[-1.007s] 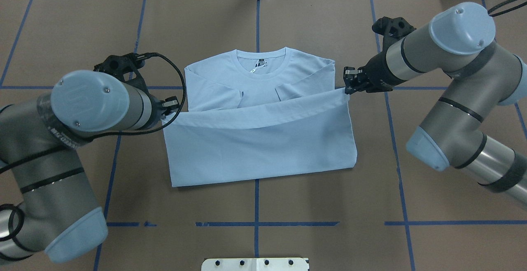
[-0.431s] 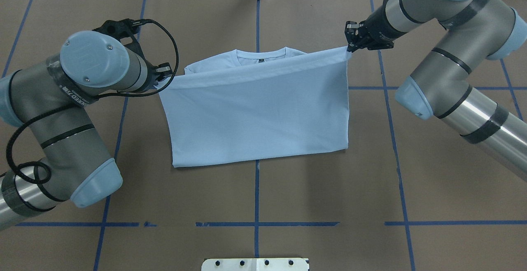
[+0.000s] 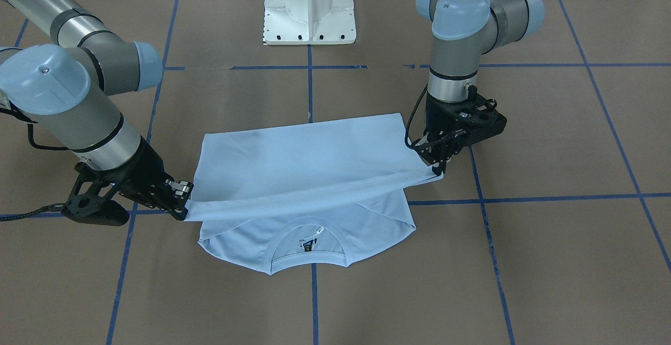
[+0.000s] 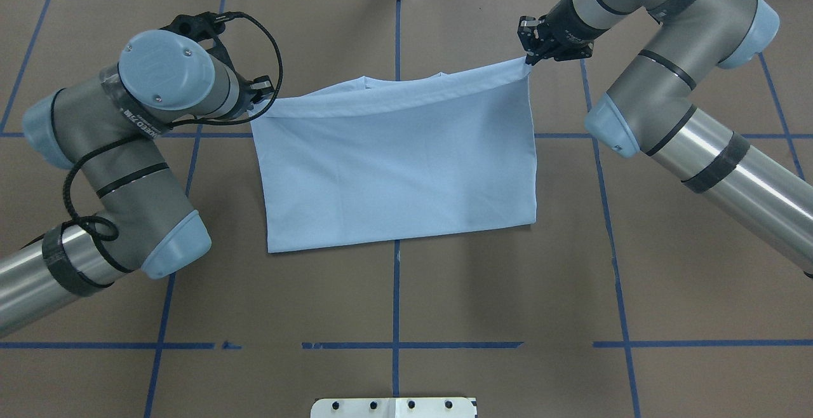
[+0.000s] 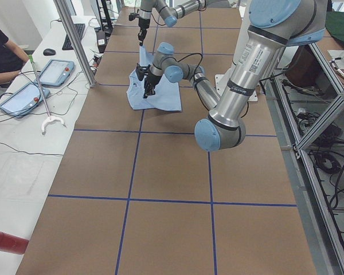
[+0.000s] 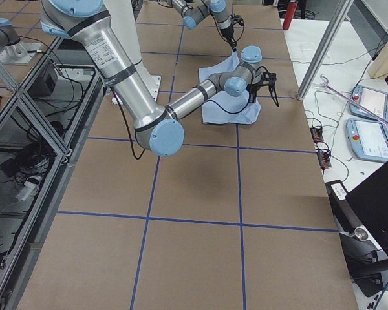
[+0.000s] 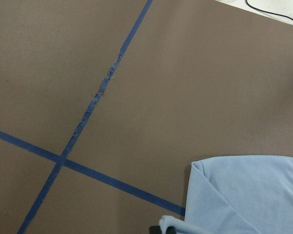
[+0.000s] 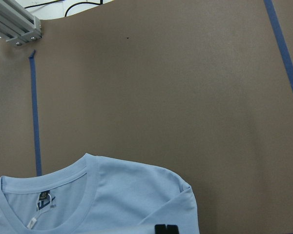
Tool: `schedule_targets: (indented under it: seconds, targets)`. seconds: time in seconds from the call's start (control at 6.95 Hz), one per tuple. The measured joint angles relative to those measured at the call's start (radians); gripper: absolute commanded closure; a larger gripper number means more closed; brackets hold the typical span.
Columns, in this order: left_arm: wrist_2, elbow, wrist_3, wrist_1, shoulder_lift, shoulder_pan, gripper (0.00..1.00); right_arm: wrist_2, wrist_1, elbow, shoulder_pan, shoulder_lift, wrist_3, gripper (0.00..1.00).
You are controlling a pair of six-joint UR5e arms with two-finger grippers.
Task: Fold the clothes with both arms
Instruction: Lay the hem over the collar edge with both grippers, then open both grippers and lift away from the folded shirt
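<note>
"While both feeds are up, where's the shirt?"

"I've got it mid-table, past the pedestal. Nearest me is the fold crease, flat on the brown cover. From there the lower half runs back over the chest, toward the far side."

"And the grippers?"

"Both are clamped on the hem, 1 corner each. My left gripper pinches the left corner and my right gripper pinches the right. The hem stretches taut between the 2, raised off the layer below. The right corner sits farther out than the left."

"Anything beyond that?"

"From overhead, only the top of the collar peeks past the hem. The front camera shows the neck and shoulders uncovered, lying flat, with a black label inside the collar. Farther on I see bare cover and blue tape lines."
</note>
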Motion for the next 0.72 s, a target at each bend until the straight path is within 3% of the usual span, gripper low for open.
schedule_targets:
  seconds: [0.43, 0.72]
  targets:
    - [0.003, 0.146, 0.0, -0.106, -0.055, -0.01, 1.0, -0.001, 0.0, -0.047, 0.006, 0.007, -0.011, 1.0]
    - [0.004, 0.177, 0.0, -0.134, -0.068, -0.011, 1.0, 0.0, 0.001, -0.055, 0.003, 0.011, -0.011, 1.0]
